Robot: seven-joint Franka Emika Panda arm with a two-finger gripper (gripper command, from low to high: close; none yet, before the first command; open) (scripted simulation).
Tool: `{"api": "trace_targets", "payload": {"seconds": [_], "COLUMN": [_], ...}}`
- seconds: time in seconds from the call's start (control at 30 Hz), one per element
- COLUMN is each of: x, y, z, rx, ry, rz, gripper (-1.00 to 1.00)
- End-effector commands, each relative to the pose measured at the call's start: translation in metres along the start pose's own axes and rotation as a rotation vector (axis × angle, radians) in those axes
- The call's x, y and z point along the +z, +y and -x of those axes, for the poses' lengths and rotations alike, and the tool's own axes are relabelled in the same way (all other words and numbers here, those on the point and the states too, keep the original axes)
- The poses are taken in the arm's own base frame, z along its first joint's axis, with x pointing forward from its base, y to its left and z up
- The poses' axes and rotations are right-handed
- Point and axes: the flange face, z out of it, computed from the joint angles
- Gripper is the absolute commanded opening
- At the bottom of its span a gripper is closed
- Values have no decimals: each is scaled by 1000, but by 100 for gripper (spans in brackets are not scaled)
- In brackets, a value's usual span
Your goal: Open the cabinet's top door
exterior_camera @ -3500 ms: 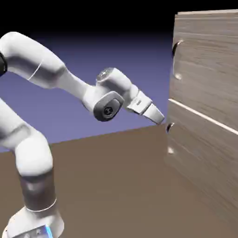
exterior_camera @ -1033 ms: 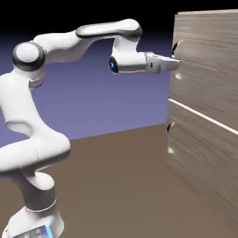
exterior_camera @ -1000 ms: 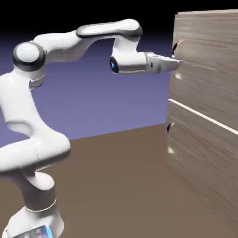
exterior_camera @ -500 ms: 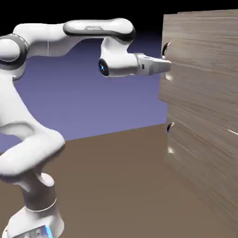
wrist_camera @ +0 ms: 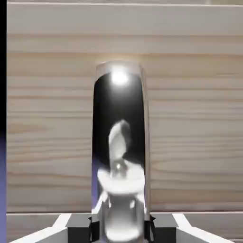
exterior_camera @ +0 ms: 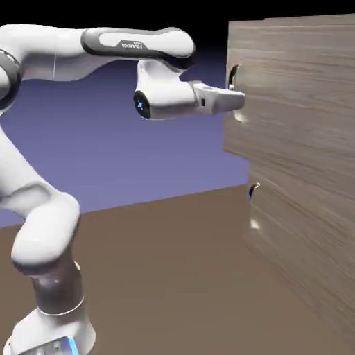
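The cabinet (exterior_camera: 305, 249) of grey-brown wood grain fills the exterior view's right side. Its top door (exterior_camera: 298, 90) stands swung out, its handle edge further left than the lower panel's edge. My gripper (exterior_camera: 239, 100) reaches level from the left and is shut on the top door's dark arched handle (exterior_camera: 234, 71). In the hand view the glossy handle (wrist_camera: 118, 137) stands large between my grey fingertips (wrist_camera: 78, 228), with my gripper (wrist_camera: 119, 228) closed around it and the door's wood (wrist_camera: 190, 118) behind.
The lower door keeps its own small dark handle (exterior_camera: 254, 188) below my hand and sits flush. The brown floor (exterior_camera: 173, 277) stretches between my base (exterior_camera: 48, 333) and the cabinet. My arm arches high across the exterior view's left.
With the gripper holding the handle, my hand has drawn back to the left. The top door's edge has swung out with it, covering the pale seam over the lower panel.
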Motion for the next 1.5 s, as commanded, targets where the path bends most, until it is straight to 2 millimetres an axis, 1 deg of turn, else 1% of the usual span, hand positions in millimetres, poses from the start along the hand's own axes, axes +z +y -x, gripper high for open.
{"api": "trace_targets", "payload": {"seconds": [0.0, 0.43, 0.6, 0.77, 1.0, 1.1, 1.27, 1.47], "x": [-6, -94, -123, -141, -154, -162, -185, -217], "y": [1, 27, 39, 47, 53, 57, 70, 90], "z": [-1, -27, -38, -47, -53, -57, -70, -90], "rx": [1, 1, 1, 2, 1, 1, 1, 1], "ry": [-10, -139, -185, -216, -235, -249, -288, -347], "rz": [-8, -138, -184, -214, -234, -248, -287, -346], "gripper": [-100, -100, -100, -100, -100, -100, -100, -100]}}
